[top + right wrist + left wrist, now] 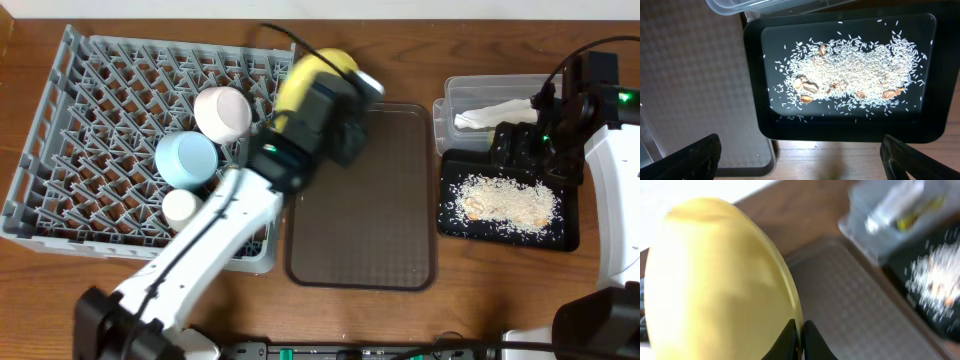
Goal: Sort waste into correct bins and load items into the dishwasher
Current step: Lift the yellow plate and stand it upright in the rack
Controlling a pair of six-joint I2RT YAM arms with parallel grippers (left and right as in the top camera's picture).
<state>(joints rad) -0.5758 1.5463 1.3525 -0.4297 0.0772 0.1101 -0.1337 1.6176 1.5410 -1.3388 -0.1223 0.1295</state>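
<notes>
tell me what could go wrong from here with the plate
1. The left gripper pinches the yellow plate only at its rim, so the plate could slip or swing out of the grip.
2. The white bowl and light blue bowl sit in the dish rack close to the plate. Lowering it there might knock them.

Overhead: straight down over wooden table (420,40). Right wrist: close, straight down on shallow black rectangular tray (752,75). Left wrist: hard against round yellow plate (715,280), facing that tray, common to all views.
</notes>
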